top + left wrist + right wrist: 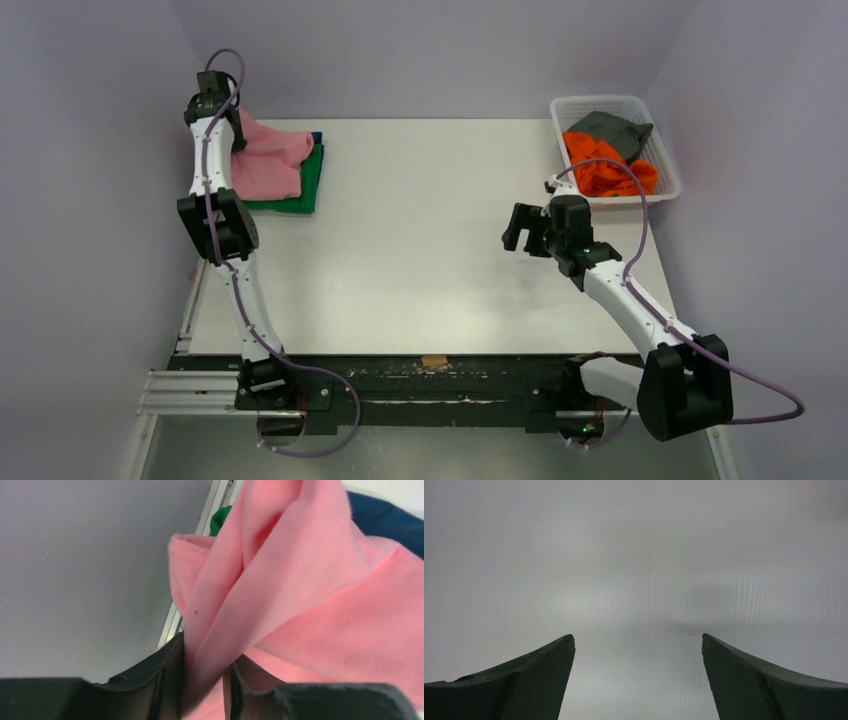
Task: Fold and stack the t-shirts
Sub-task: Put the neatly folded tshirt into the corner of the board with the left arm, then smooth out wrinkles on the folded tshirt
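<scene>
Plain pale walls on three sides, white bench (420,250) w/ a dark rail along your near edge and a small tan scrap (434,361) by it.

Nearest to you, the right end effector (638,637) hangs over bare bench right of centre, jaws spread wide, nothing between them. It's well apart from the cloth, so leave it parked or bring it over as a hold-down.

Farther out, far-left corner: the left end effector (205,655) is slightly open around a bunched fold of the pink t-shirt (270,160). That shirt drapes over the green t-shirt (305,185), w/ the dark blue t-shirt (385,522) peeking out behind. The arm covers the pink's left edge from above, so whether it's squared up is hard to tell; it looks rumpled, prob. not flat yet.

I read the step as setting the pink on the stack. To do it well:
- Lower till the cloth's weight rests on the green, not hanging from the jaws.
- Line the pink's edges w/ the green's before you let go.
- Open, then back out along the fingers' own line so you don't drag the fold open.
- If a hump is left, press it flat w/ the right arm.

Far right corner: the white mesh basket (610,103) holds the orange t-shirt (605,170) and grey t-shirt (615,130), both crumpled, both yet to fold.

Writing: no brand, label or print readable on any shirt, the basket or the arms.
</scene>
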`<state>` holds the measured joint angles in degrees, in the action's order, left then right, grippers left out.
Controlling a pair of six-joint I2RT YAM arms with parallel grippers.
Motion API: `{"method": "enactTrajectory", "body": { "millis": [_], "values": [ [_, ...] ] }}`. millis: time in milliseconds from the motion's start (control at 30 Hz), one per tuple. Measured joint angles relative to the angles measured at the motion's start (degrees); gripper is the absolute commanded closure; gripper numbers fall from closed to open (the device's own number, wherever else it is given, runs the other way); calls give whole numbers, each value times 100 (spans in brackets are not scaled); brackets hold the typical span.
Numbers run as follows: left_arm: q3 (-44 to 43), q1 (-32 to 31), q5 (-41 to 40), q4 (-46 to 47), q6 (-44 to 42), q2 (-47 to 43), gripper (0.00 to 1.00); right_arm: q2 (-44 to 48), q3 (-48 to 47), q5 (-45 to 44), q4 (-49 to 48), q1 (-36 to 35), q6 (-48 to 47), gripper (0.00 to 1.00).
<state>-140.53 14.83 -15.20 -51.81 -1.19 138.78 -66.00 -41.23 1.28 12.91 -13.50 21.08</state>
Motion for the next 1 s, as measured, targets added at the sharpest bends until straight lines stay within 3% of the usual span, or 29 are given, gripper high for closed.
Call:
{"method": "enactTrajectory", "body": {
  "millis": [33, 133, 167, 333, 500, 733, 900, 1000],
  "values": [
    [0, 4, -24, 35, 37, 4, 52, -31, -4, -22, 0, 0, 0, 3],
    [-28, -20, -190, 109, 162, 9, 2, -76, -11, -33, 7, 0, 0, 3],
    [-48, -24, -240, 114, 195, 11, 0, -87, -13, -31, 7, 0, 2, 3],
    [-39, -79, -352, 109, 501, -57, 0, -92, -39, -33, 28, 0, 7, 3],
    [1200, -295, 9, 221, 546, -1117, 1, -55, -42, -31, 31, 0, 15, 3],
    [2879, -1526, 890, 643, 186, -2983, 23, 17, -44, -24, 42, 0, 28, 3],
    [2994, -1799, 992, 553, 131, -2756, 41, 87, -44, -22, 48, 0, 28, 3],
    [2771, -1670, 990, 328, 155, -2116, 44, 92, -44, -7, 46, 0, 28, 3]
  ]
}}
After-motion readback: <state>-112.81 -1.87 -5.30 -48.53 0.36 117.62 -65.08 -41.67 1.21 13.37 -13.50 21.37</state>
